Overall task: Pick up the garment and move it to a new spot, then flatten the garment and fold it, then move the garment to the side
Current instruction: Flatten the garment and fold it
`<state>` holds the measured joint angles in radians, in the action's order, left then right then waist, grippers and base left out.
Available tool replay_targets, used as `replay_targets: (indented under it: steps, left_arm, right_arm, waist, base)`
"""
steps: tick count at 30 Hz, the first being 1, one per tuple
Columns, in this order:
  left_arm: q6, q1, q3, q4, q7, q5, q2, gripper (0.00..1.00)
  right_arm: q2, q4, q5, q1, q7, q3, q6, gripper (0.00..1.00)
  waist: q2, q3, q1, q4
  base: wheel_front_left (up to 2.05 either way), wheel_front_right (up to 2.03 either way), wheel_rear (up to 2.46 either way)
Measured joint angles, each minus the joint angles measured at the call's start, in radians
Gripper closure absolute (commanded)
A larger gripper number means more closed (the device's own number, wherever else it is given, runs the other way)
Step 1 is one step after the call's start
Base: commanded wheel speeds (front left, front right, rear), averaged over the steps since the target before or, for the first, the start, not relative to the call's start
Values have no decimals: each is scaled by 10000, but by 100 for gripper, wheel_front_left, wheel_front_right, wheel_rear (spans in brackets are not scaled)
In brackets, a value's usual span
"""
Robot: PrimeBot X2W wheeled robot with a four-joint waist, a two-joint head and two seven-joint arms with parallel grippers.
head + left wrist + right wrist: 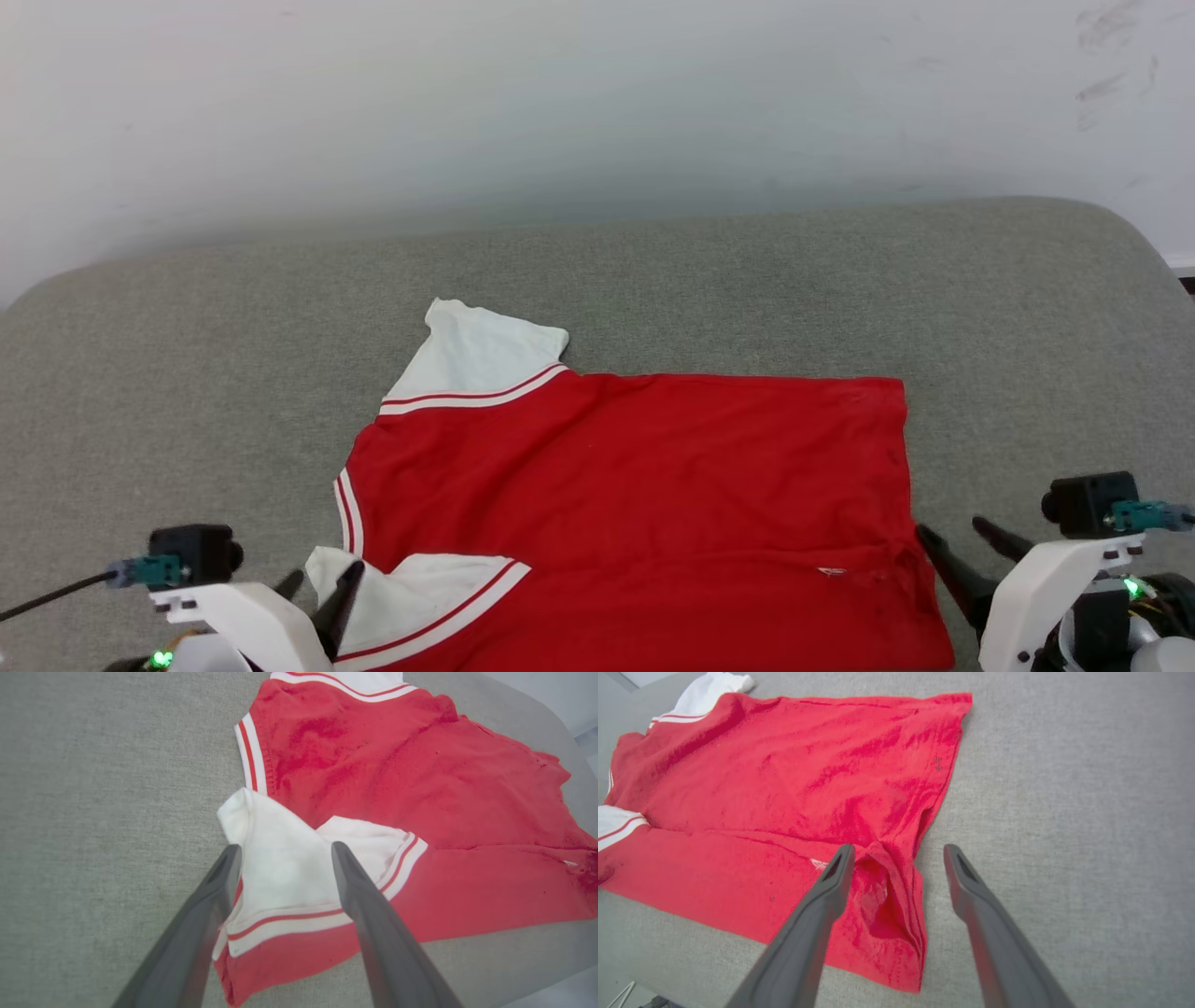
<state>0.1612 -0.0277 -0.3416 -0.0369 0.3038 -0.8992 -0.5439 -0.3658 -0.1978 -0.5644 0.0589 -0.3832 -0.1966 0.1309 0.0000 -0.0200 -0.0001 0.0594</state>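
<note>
Red jersey (635, 485) is laid on grey upholstered surface (168, 373), near edge folded over; one white sleeve (476, 355) is spread at the far side. Left gripper (322, 579) is seen spread wide above near sleeve (280, 868), nothing gripped. Right gripper (948, 527) is likewise parted at the hem corner, empty.

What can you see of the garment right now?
The garment is a thin red jersey with white sleeves and striped trim, lying mostly flat on the grey padded surface. Its far sleeve sticks out; its near sleeve is folded onto the body. The near hem corner is bunched. The open left gripper hangs over the near sleeve, the open right gripper over the corner; neither grips.
</note>
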Motion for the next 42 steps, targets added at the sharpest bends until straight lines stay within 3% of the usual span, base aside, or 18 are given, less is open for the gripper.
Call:
replay_targets:
  steps: [5, 10, 16, 22, 26, 33, 36, 42]
  left_arm:
    - [65, 722, 316, 33, -955, 608, -61, 0]
    - [115, 1865, 384, 36, -1415, 1074, 54, 0]
    - [17, 3899, 566, -520, -1490, 1258, 146, 0]
    - [-360, 5804, 677, -1551, -909, 1174, -98, 0]
    - [-811, 6852, 499, -2232, 464, 951, -635, 0]
    - [-1197, 7904, 155, -2832, 4117, 364, -2197, 0]
    - [-1131, 8212, 217, -2809, 5196, 96, -2702, 0]
    - [-602, 8500, -15, -2546, 6761, 84, -3269, 0]
  right_arm:
    - [374, 276, 918, 241, 2111, 453, 0, 0]
    - [796, 732, 1868, 597, 3507, 834, 2, 0]
    - [1225, 1210, 2341, 1312, 4416, 945, 0, 0]
    - [1611, 1542, 2487, 1999, 4602, 669, 2, 0]
    - [1743, 1616, 2468, 2130, 4650, 585, 0, 0]
    - [1950, 1634, 2456, 2307, 4872, 366, 0, 0]
    - [2096, 1597, 2376, 2405, 4989, 284, 0, 0]
    - [2286, 1358, 2178, 2511, 5212, 130, 0, 0]
  waist:
    - [0, -101, 0, 279]
    - [0, -522, 1, 545]
    - [0, -1445, 2, 887]
    - [0, -2535, 3, 1397]
    - [0, -3107, 3, 1844]
    - [0, -3795, 4, 2640]
    - [0, -4101, 3, 2895]
    - [0, -4681, 3, 3338]
  base:
    - [0, 0, 0]
    - [0, 0, 0]
    - [0, 0, 0]
    - [0, 0, 0]
    - [0, 0, 0]
    - [0, 0, 0]
    - [0, 0, 0]
    - [0, 0, 0]
